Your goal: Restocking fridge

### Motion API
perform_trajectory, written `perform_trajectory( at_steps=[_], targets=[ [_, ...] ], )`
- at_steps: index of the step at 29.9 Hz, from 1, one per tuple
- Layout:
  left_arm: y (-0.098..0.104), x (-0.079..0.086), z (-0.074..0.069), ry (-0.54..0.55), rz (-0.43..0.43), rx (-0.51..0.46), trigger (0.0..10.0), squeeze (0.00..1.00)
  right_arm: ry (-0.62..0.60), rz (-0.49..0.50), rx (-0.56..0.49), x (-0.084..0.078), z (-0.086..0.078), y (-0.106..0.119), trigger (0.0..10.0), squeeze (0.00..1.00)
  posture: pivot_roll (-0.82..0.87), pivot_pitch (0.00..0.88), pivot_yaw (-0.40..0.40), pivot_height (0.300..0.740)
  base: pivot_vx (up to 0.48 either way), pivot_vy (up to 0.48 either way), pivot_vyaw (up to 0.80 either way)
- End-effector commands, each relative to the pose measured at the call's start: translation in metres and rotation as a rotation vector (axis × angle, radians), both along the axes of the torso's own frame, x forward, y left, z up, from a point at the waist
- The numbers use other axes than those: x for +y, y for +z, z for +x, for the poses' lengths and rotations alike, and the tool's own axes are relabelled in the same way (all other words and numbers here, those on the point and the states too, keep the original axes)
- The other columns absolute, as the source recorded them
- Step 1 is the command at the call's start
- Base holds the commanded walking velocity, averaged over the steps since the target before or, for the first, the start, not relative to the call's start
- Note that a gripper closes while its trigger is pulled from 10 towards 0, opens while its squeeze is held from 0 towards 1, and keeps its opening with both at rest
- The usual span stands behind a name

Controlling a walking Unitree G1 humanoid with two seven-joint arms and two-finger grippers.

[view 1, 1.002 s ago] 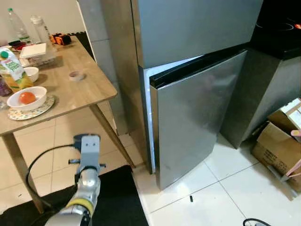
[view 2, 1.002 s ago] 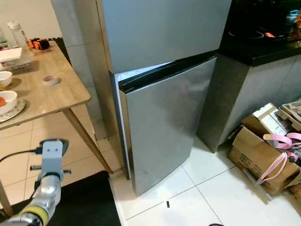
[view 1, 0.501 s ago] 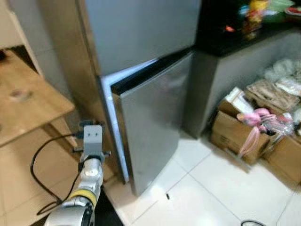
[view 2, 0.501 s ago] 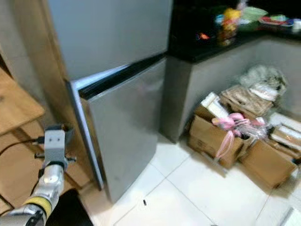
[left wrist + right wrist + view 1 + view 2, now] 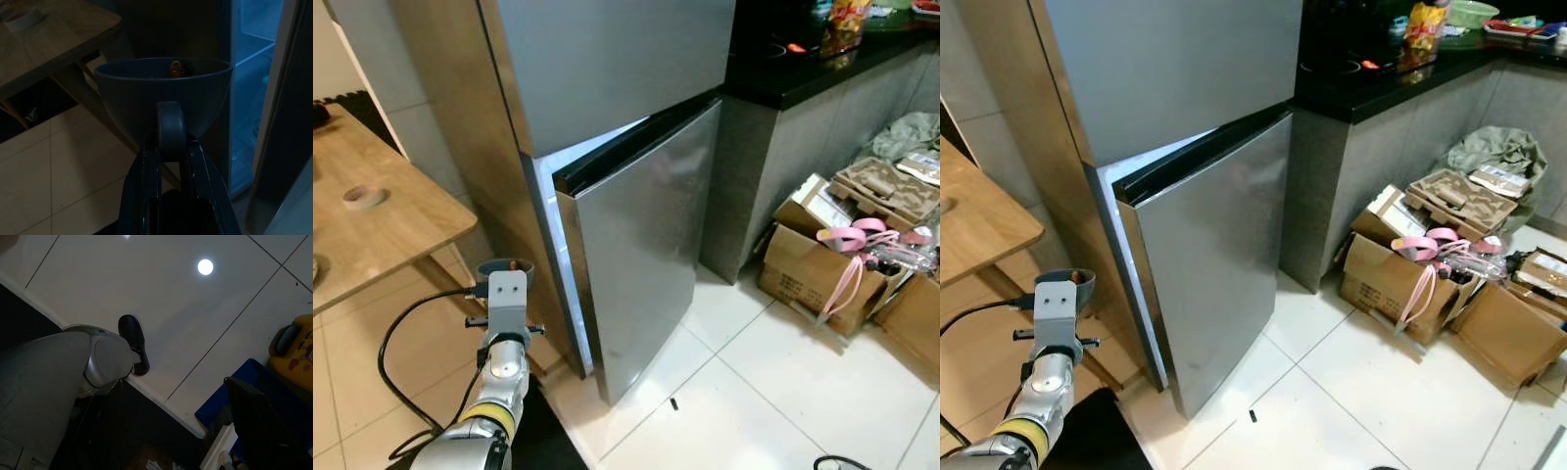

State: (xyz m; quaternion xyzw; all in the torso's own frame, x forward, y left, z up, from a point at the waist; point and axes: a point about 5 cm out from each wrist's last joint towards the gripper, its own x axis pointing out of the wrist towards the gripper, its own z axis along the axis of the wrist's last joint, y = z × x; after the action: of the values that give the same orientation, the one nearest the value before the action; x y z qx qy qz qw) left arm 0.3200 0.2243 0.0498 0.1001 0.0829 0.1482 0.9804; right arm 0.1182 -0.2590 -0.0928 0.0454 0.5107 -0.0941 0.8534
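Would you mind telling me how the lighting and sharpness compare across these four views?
Both eye views are evenly lit and sharp, with a bright strip of light at the open fridge door. The left wrist view is very dark: the bowl in the left gripper is a dim outline, and the fridge interior glows blue. The right wrist view is dim, with a round glare spot on the floor tiles.
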Motion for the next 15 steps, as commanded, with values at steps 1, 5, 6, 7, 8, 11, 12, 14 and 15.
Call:
perform_trajectory(
  at_steps=[1, 5, 6, 7, 8, 11, 12, 14, 15],
  targets=[
    [0.009, 0.004, 0.004, 0.012, 0.001, -0.037, 10.0, 0.00, 0.015, -0.005, 0.008, 0.001, -0.003, -0.001, 10.0, 0.00, -0.17, 0.000, 0.043, 0.740, 0.000, 0.000, 0.00],
    [0.019, 0.005, 0.012, 0.002, -0.069, -0.088, 10.0, 0.00, 0.018, -0.007, 0.014, 0.002, -0.006, -0.002, 10.0, 0.00, -0.17, 0.000, 0.047, 0.740, 0.000, 0.000, 0.00],
    [0.021, 0.004, 0.013, -0.013, -0.083, -0.095, 10.0, 0.00, 0.019, -0.007, 0.016, 0.002, -0.006, -0.002, 10.0, 0.00, -0.17, 0.000, 0.047, 0.740, 0.000, 0.000, 0.00],
    [0.025, 0.004, 0.016, -0.031, -0.080, -0.102, 10.0, 0.00, 0.027, -0.008, 0.016, 0.002, -0.007, -0.002, 10.0, 0.00, -0.17, 0.000, 0.045, 0.740, 0.000, 0.000, 0.00],
    [0.025, 0.004, 0.016, -0.031, -0.080, -0.102, 10.0, 0.00, 0.027, -0.008, 0.016, 0.002, -0.007, -0.002, 10.0, 0.00, -0.17, 0.000, 0.045, 0.740, 0.000, 0.000, 0.00],
    [0.037, 0.011, 0.023, -0.042, -0.065, -0.118, 10.0, 0.00, 0.044, -0.010, 0.008, 0.002, -0.007, -0.002, 10.0, 0.00, -0.18, 0.011, 0.051, 0.740, 0.000, 0.000, 0.00],
    [0.040, 0.014, 0.024, -0.036, -0.059, -0.123, 10.0, 0.00, 0.045, -0.010, 0.006, 0.002, -0.007, -0.002, 10.0, 0.00, -0.18, 0.011, 0.051, 0.740, 0.000, 0.000, 0.00],
    [0.048, 0.022, 0.027, -0.021, -0.043, -0.137, 10.0, 0.00, 0.047, -0.013, -0.001, 0.001, -0.007, -0.002, 10.0, 0.00, -0.18, 0.033, 0.051, 0.740, 0.000, 0.000, 0.00],
    [0.052, 0.025, 0.028, -0.015, -0.036, -0.145, 10.0, 0.00, 0.047, -0.014, -0.004, 0.000, -0.007, -0.001, 10.0, 0.00, -0.18, 0.033, 0.051, 0.740, 0.000, 0.000, 0.00]
  ],
)
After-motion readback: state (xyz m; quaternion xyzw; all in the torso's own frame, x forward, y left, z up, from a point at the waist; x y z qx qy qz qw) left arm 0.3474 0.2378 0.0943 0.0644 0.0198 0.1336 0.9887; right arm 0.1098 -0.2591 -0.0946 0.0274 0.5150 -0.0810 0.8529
